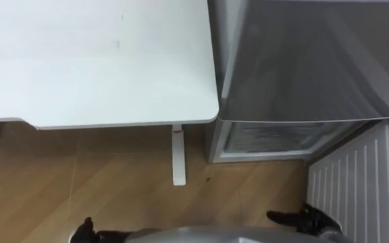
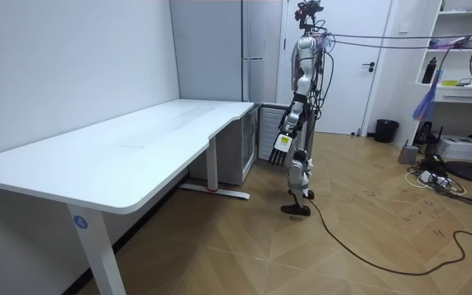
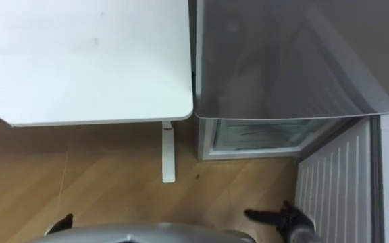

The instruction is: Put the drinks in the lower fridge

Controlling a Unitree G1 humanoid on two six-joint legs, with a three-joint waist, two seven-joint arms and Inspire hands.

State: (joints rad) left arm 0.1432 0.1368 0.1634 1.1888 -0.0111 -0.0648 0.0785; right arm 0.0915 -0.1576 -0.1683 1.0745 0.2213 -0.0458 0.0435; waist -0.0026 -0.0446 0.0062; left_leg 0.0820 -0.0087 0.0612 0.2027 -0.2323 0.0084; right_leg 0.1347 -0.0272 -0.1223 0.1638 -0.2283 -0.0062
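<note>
The robot stands on the light wooden plank floor (image 1: 113,179) at the far end of a long white desk, facing a tall grey metal fridge (image 1: 309,61); the white surface (image 1: 100,61) lies to its left, with its right edge just beside the fridge's left side; a slim white desk leg (image 1: 178,155) comes down to the floor near that corner. The lower fridge compartment (image 1: 269,138) is at the foot of the fridge, straight ahead and slightly right, and it stands open; pale shelving shows inside it, though what rests there is too blurred to tell. Its white ribbed door (image 1: 353,182) is swung out to the right, towards the robot. The right robot hand (image 1: 302,219) is low on the near right, just left of that door's inner face, its dark fingers stretched out loosely and apart. The left robot hand (image 2: 283,144) hangs beside the robot's hip, near the surface's far end; in the room view its fingers point straight down, spread apart.
</note>
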